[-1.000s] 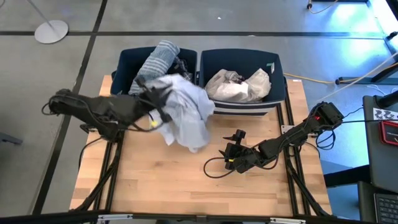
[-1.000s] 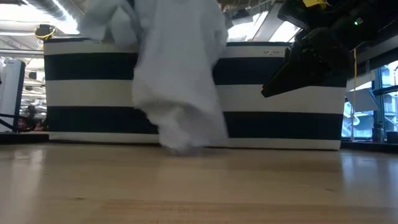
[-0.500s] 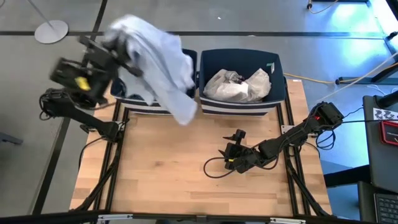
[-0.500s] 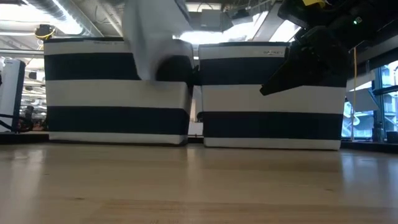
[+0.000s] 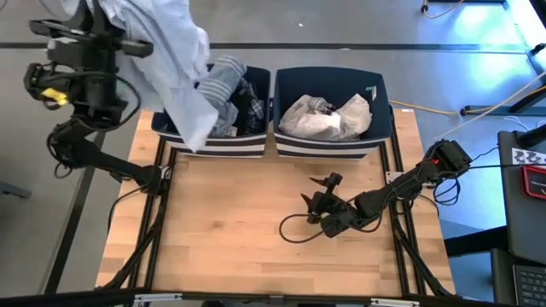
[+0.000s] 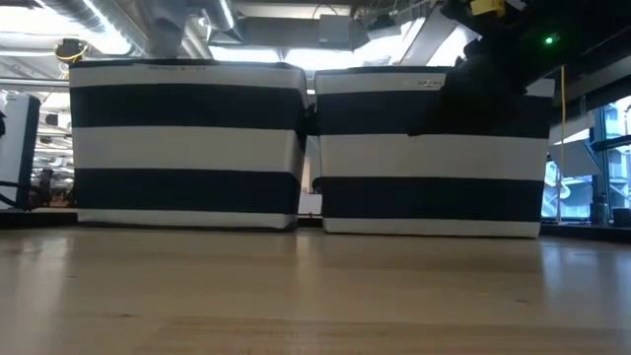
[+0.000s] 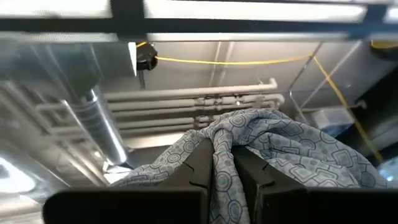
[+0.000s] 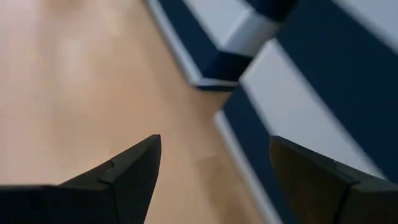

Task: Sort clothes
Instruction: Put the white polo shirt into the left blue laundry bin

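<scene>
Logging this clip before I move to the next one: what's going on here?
The robot is sorting clothes into two striped bins at the back of the table. The left pincer, raised high, is shut on a pale blue patterned shirt that hangs down over the left bin, which already holds a grey-striped garment and dark ones. The right bin holds white clothes. The right pincer waits open, low over the table.

left striped bin [image 6: 187, 143] and right striped bin [image 6: 429, 148] side by side on wooden worktop [image 6: 315, 291] | dark arm [image 6: 513, 69] before right bin
</scene>
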{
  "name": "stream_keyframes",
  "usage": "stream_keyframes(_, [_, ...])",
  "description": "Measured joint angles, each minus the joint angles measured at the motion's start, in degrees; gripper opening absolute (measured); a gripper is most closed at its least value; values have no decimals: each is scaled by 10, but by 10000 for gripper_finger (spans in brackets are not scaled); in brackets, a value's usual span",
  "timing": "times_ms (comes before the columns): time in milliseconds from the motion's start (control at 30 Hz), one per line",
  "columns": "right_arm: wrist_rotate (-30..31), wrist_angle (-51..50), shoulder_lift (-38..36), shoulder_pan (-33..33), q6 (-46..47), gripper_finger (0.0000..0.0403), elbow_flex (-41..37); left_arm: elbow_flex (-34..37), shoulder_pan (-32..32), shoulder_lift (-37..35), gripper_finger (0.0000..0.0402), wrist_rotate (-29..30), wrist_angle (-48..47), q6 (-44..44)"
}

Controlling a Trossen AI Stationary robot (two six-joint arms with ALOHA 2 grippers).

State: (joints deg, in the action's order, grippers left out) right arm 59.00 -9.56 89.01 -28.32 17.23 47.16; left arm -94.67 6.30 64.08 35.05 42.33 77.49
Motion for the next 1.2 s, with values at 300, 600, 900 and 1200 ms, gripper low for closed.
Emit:
stream_keyframes(300, [55, -8, 0, 52, -10, 301, 0, 2, 173, 71, 21, -19, -227, -156])
stream_keyframes(600, [29, -9, 0, 97, -10, 301, 0, 3, 274, 122, 21, -56, -546, -394])
stream_keyframes(900, [34, 48, 0, 101, -12, 301, -39, 25, 323, 130, 21, -103, -832, -550])
stream_keyframes(1200, [27, 84, 0, 124, -11, 301, -46, 177, 358, 138, 21, -309, -824, -649])
